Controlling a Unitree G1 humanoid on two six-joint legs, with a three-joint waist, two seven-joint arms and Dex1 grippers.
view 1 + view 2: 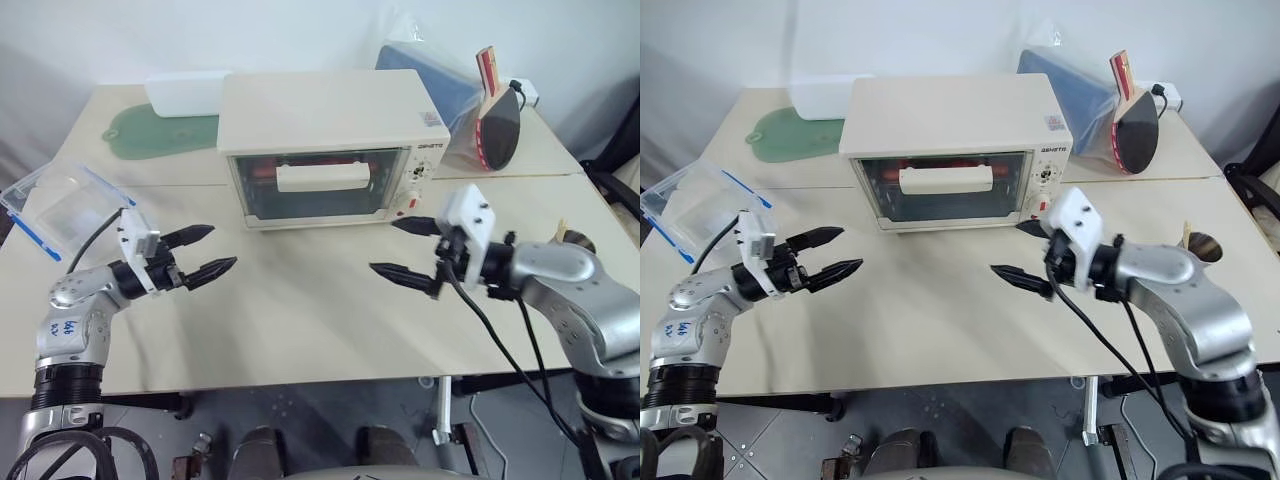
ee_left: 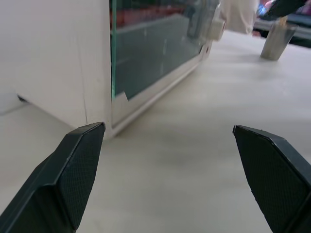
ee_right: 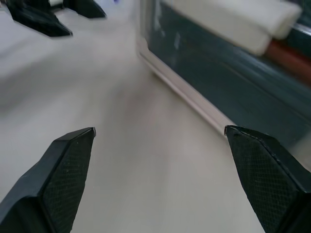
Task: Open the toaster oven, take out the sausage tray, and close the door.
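Nearest the robot, the left gripper (image 1: 207, 252) and the right gripper (image 1: 401, 248) hover over the pale table (image 1: 300, 330), each with its black fingers spread wide and holding nothing. Beyond them stands the cream toaster oven (image 1: 325, 145), its door (image 1: 318, 184) closed, the bar handle (image 1: 322, 178) across the glass. Behind the glass, red sausages on the sausage tray (image 1: 940, 166) show faintly inside. A table-tennis paddle (image 1: 497, 118) leans farther back.
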